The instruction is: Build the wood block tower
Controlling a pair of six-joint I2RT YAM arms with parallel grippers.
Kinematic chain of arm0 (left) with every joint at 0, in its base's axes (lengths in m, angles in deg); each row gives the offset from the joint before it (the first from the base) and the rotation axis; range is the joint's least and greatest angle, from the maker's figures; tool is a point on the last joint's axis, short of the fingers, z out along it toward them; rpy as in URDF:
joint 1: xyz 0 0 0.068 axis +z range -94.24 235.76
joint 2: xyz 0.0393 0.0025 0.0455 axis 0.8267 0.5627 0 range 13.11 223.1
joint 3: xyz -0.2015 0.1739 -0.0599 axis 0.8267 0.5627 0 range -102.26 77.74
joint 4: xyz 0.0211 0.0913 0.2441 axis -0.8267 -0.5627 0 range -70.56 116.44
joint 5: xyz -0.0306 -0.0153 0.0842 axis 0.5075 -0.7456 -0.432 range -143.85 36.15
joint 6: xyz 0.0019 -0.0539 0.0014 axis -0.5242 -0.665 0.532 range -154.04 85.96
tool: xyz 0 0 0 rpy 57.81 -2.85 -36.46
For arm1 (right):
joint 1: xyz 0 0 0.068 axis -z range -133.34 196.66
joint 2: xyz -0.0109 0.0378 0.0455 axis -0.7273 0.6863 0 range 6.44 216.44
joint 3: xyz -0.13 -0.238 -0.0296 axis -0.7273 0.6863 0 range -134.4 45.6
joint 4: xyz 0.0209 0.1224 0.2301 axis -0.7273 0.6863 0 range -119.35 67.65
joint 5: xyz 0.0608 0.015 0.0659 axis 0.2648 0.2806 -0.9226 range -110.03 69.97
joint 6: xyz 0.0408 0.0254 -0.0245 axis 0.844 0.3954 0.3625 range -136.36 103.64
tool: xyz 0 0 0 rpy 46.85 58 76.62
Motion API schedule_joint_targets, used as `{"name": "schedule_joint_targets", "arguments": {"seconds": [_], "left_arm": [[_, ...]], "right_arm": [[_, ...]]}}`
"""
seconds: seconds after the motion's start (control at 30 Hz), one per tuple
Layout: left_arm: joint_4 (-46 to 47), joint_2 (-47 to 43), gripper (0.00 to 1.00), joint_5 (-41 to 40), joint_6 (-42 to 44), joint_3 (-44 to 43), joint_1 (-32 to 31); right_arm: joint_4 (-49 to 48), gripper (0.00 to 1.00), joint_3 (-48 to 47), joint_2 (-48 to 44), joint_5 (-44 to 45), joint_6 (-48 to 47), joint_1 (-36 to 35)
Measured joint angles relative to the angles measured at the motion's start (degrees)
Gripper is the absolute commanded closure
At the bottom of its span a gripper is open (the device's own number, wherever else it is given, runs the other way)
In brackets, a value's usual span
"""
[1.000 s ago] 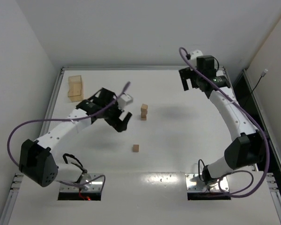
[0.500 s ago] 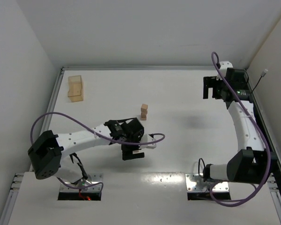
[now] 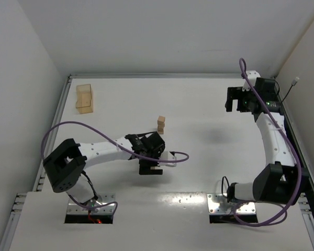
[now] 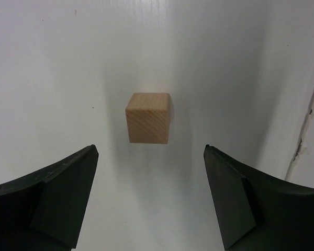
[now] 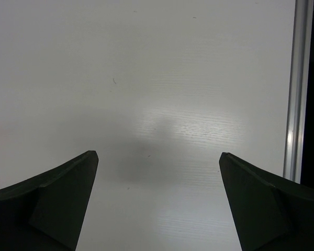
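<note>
I see the left gripper [image 4: 150, 157] spread wide above one wood block [image 4: 148, 117], the right gripper [image 5: 158, 157] even wider over the table [image 5: 162, 78].

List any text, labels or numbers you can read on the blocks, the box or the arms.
No readable text in any view.
wood block: bare grain only, no marking.
tower and tan box: both look plain, though small in the top view.
left arm and right arm: no lettering can be made out.
</note>
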Motion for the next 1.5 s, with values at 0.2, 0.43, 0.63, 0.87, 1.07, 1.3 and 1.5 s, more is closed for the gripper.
{"name": "schedule_joint_targets", "arguments": {"seconds": [0.2,0.43,0.63,0.87,1.07,1.3,1.5], "left_arm": [[1.7,3.21,0.24,0.33,0.83,-0.96,0.5],[3.06,6.69,0.35,1.14,0.85,-3.39,1.97],[3.5,8.26,0.41,1.99,0.85,-4.59,2.62],[3.48,8.48,0.62,2.45,0.79,-4.59,2.64],[3.13,8.76,0.98,2.8,0.39,-4.92,2.67],[-2.38,8.33,1.0,4.09,-6.01,-11.3,2.67],[-12.07,8.22,1.0,8.24,-12.04,-27.04,2.8]], "right_arm": [[-0.22,0.0,0.68,0.57,-1.66,0.46,0.57],[-0.28,0.0,0.7,1.51,-2.86,0.59,0.57],[-0.26,0.0,0.68,3.21,-3.19,0.66,0.57],[-0.28,0.0,0.68,3.76,-3.28,0.66,0.57],[-0.28,0.0,0.68,3.8,-3.41,0.66,0.57],[-0.28,0.0,0.68,4.24,-4.83,0.76,0.57],[-0.31,0.0,0.68,4.7,-6.08,0.9,0.52]]}}
